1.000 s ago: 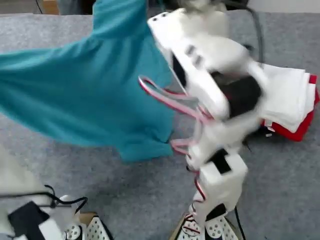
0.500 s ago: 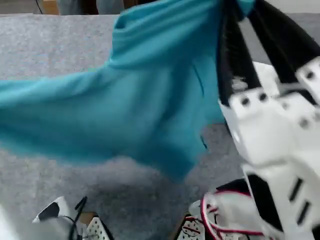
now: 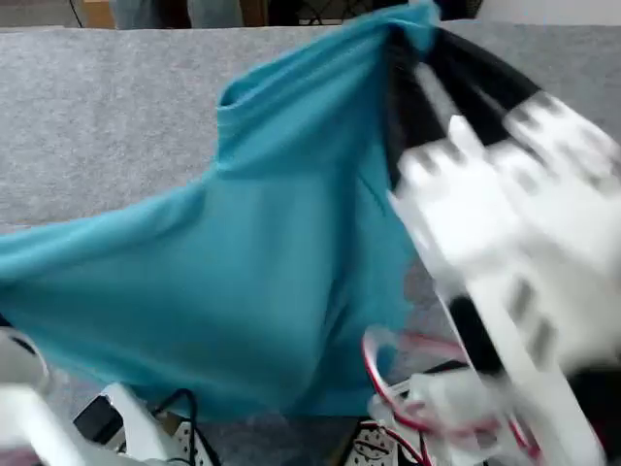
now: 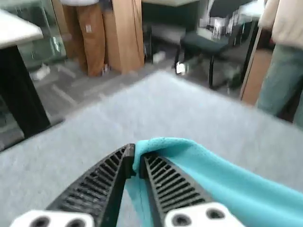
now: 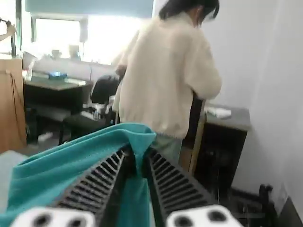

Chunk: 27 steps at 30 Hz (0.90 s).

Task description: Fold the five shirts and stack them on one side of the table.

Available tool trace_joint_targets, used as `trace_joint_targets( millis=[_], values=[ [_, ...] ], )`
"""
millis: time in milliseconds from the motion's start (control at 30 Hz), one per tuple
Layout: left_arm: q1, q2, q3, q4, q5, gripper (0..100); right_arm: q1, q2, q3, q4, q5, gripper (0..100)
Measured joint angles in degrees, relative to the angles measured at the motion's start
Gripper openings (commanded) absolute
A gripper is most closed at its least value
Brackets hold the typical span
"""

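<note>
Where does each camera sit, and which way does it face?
High view: fixed above, looking down on the grey table and teal shirt; a white arm crosses it.
Left wrist view: on the left arm, facing across the table past the left gripper.
Right wrist view: on the right arm, facing the room past the right gripper.
Shared: all show the shirt, pinched by both grippers.

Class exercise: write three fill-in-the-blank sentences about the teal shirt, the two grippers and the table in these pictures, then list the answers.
1. The teal shirt is held up by ____ grippers.
2. The left gripper, like the right gripper, is ____ on the shirt's edge.
3. The table under the shirt is ____ in colour.
Missing words: two; shut; grey.
</note>
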Motion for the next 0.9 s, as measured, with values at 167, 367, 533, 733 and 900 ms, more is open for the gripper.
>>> trace_joint_targets(
  millis=[167,367,533,733,900],
  values=[
    [3.34,-3.78,31.03,-21.54,-0.35,3,0.26,7.56,14.15,-4.48,-0.09,1.5],
    [12.13,-3.25,53.45,-57.67,0.44,3,2.37,19.08,26.2,-24.79,-0.09,1.4],
    [18.46,3.6,55.03,-82.64,0.97,3,3.08,26.73,27.34,-41.49,-0.09,1.4],
    [20.04,21.27,46.15,-87.91,0.97,3,3.08,31.47,27.43,-48.97,-0.09,1.4],
    [20.04,35.25,37.54,-87.91,0.97,3,3.08,33.85,27.96,-49.32,-0.09,1.4]
  ],
)
